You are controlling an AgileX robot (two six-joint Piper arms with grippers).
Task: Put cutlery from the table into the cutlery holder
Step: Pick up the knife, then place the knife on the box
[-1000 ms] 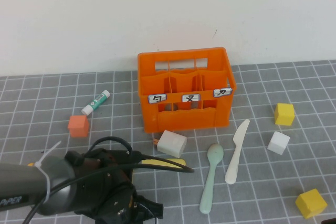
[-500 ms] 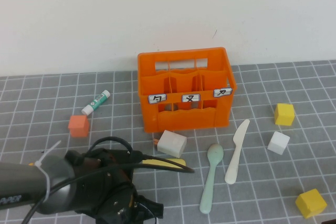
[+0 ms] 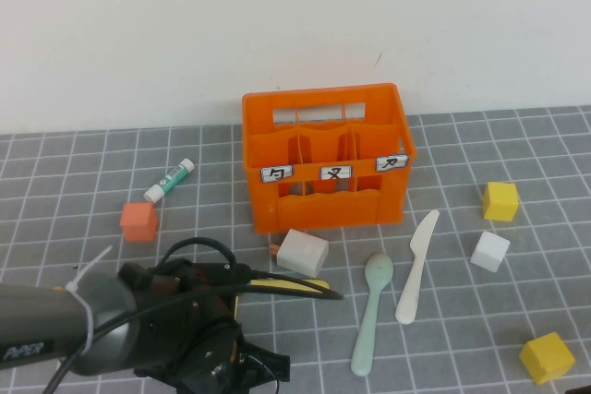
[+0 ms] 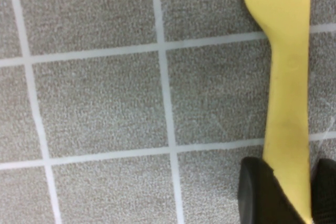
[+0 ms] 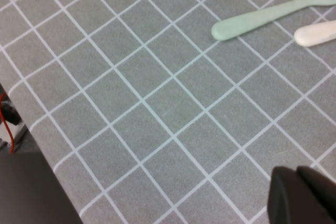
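Robotics lab test bench: a grey grid-tiled table (image 3: pixel 83 182) against a bare white wall (image 3: pixel 185 34), scattered with coloured foam cubes (image 3: pixel 500 200).

A white-and-green glue stick (image 3: pixel 169 180) and a small orange cube (image 3: pixel 138 221) are seen well left; two yellow cubes (image 3: pixel 500 200) (image 3: pixel 547 357) and a white cube (image 3: pixel 489 251) lie right.

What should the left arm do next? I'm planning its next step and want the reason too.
Probably finish closing, then lift. In the left wrist view the left end effector has its fingers on either side of the pale yellow cutlery piece, which lies flat on the table. The cutlery holder stands beyond. The right end effector is shut, idle over bare table.
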